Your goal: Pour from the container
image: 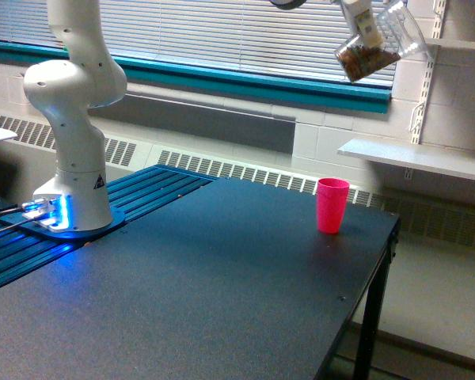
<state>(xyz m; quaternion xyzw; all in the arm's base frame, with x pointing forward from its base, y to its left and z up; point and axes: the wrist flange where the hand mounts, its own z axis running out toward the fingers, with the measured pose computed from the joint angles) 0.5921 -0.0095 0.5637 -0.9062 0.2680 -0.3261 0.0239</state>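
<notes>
The container (pixel 380 43), a clear see-through cup, hangs high at the top right of the exterior view. It is tilted over on its side, and brown granular bits are gathered at its lower left end. My gripper (pixel 362 22) is shut on it, with one pale finger across its wall and the rest cut off by the frame's top edge. An opaque pink cup (pixel 332 205) stands upright on the dark table (pixel 222 301) near its far right edge, well below the container and a little to the exterior view's left of it.
The arm's white base (pixel 71 182) stands at the left on a blue-lit mount. A white shelf (pixel 416 157) juts from the wall behind the table on the right. Window blinds and a teal sill run along the back.
</notes>
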